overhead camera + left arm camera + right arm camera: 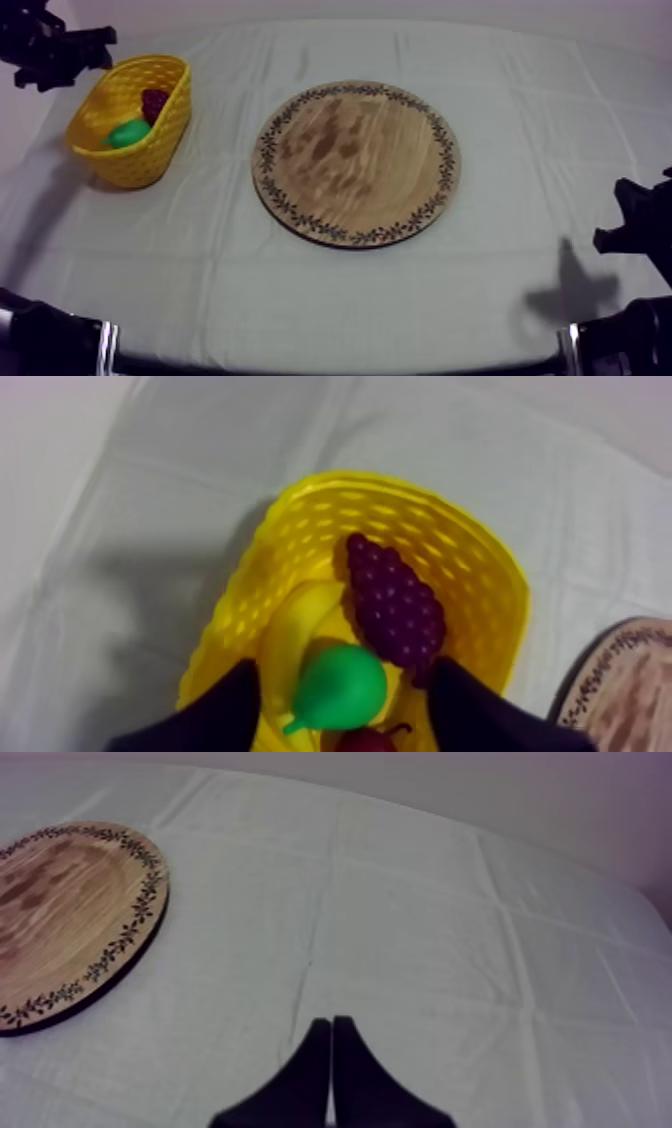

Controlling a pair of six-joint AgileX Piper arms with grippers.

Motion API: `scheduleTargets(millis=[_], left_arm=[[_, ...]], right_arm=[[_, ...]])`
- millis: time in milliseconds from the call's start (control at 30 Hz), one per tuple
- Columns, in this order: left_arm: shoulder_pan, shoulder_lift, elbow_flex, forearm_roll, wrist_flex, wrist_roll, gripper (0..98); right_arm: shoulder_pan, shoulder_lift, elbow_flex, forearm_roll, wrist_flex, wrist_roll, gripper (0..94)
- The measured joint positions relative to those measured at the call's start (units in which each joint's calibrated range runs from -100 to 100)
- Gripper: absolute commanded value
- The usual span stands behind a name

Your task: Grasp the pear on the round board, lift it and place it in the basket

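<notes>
Pear [340, 686] laid in the yellow basket [480, 566], at the table's left.
The left gripper [344, 666] is held with fingers apart above the pear; the basket could be snagged and tipped if its rim is clipped on withdrawal. Past the wooden board [355, 165], the right gripper [331, 1027] is pressed together.

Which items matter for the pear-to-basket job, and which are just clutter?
Job:
- pear, already in the yellow basket
- wooden board
- left tool, open over the basket

Lying about:
- bunch of grapes, banana, small red fruit, all in the basket
- right tool, shut
</notes>
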Motion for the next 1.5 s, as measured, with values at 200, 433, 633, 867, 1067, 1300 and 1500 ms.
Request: scheduleTargets(millis=[200, 433, 633, 867, 1067, 1300, 1500], left_arm=[[0.23, -12.19, 6.00, 0.46, -2.65, -1.16, 21.7], [-1.06, -28.27, 17.96, 1.38, -11.26, -2.07, 11.6], [-0.99, -43.47, 31.04, 1.44, -19.02, -1.39, 8.1], [-0.03, -60.00, 45.27, 1.44, -23.02, -0.65, 6.4], [-0.20, -70.35, 54.31, 1.44, -24.84, -2.23, 6.4], [-0.84, -78.52, 60.96, 4.06, -25.13, -5.61, 5.4], [-1.82, -82.08, 62.96, 9.51, -24.13, -11.15, 4.5]], right_arm=[[0.00, 0.00, 0.00, 0.00, 0.00, 0.00, 0.5], [0.00, 0.00, 0.00, 0.00, 0.00, 0.00, 0.5], [0.00, 0.00, 0.00, 0.00, 0.00, 0.00, 0.5], [0.00, 0.00, 0.00, 0.00, -0.09, 0.00, 0.5], [0.00, 0.00, 0.00, 0.00, -0.03, 0.00, 0.5], [0.00, 0.00, 0.00, 0.00, -0.01, 0.00, 0.5], [0.00, 0.00, 0.00, 0.00, 0.07, 0.00, 0.5]])
